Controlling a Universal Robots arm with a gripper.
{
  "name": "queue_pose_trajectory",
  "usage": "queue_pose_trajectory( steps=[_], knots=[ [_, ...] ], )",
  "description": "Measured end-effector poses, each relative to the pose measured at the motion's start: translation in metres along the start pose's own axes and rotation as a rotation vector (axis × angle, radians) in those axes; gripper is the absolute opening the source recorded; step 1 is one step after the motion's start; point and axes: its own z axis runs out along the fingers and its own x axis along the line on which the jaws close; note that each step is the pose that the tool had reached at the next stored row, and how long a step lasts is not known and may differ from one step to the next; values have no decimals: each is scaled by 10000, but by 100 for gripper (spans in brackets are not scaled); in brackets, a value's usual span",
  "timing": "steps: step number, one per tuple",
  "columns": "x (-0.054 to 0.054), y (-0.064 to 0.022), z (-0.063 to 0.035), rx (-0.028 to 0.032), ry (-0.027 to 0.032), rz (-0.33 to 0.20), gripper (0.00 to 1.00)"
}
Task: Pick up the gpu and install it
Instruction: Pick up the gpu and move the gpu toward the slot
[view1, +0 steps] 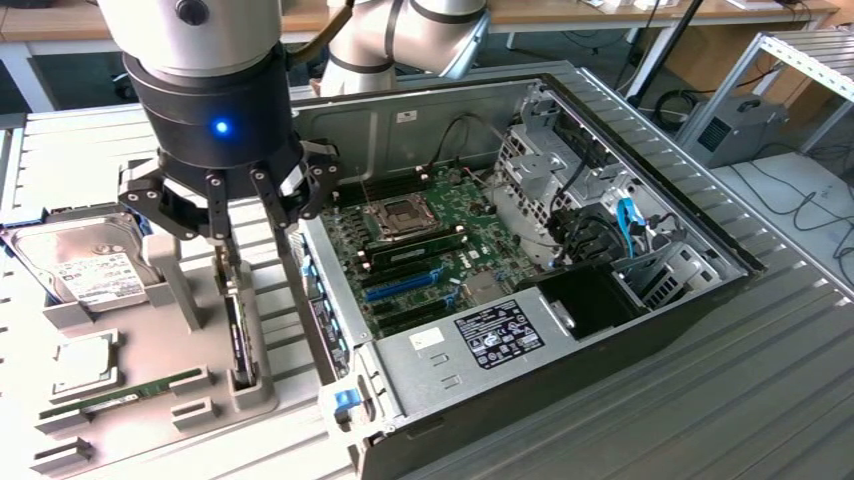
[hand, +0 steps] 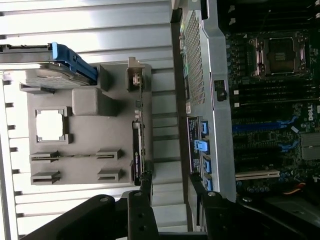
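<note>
- Pincer (view1: 260, 275) (hand: 170, 180) hangs from the arm with its jaws part open and nothing held between them.
- Its two long dark fingers (view1: 218, 250) (hand: 145, 187) point down at the ribbed metal table (view1: 747, 400) (hand: 100, 25).
- Directly under the pincer, the gpu (view1: 238, 335) (hand: 136, 150) stands on its long edge in a slot of the grey holder tray (view1: 174, 290) (hand: 85, 140). It is thin and black and is seen edge-on.
- The card lines up with one finger rather than with the gap between the two. The other finger is at the near edge of the computer case (view1: 561, 330) (hand: 210, 75).
- Whether the near finger touches the card's top edge cannot be told.
- On the far side of the gpu from the pincer's open gap, the tray carries three more parts:
  - a silver hard drive (view1: 83, 265) (hand: 55, 75) with a white label, sitting up at an angle
  - a square processor chip (view1: 83, 365) (hand: 50, 125) lying flat in its recess
  - a narrow green memory stick (view1: 127, 393) (hand: 75, 156) held on edge between small posts
- On the pincer's other side, just beside it, the case lies with its side panel off.
- Inside the case the motherboard (view1: 441, 240) (hand: 270, 100) faces up. It has a processor socket (view1: 400, 215) (hand: 280, 50), and a blue slot (view1: 400, 285) (hand: 260, 125) on the part of the board nearest the pincer.
</note>
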Motion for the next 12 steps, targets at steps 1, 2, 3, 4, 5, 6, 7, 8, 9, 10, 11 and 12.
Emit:
queue_pose_trajectory(
  steps=[1, 2, 3, 4, 5, 6, 7, 8, 9, 10, 11, 12],
  knots=[
    [1, 0, 4, 1, 0, 0, 42],
    [1, 0, 8, 0, 1, 0, 42],
    [2, 0, 10, 0, 0, 0, 42],
    [2, -1, 14, 0, 0, 0, 42],
    [3, -1, 16, -1, 0, 0, 42],
    [3, -1, 21, -1, -1, 0, 42],
    [3, -1, 24, 0, 0, 0, 42],
    [4, -1, 26, -1, 0, 1, 42],
    [4, -1, 29, 0, 0, 0, 42],
    [4, -2, 32, 0, 0, 0, 42],
    [4, -2, 36, 0, 0, 0, 42],
    [5, -2, 39, -1, 0, 1, 42]
  ],
)
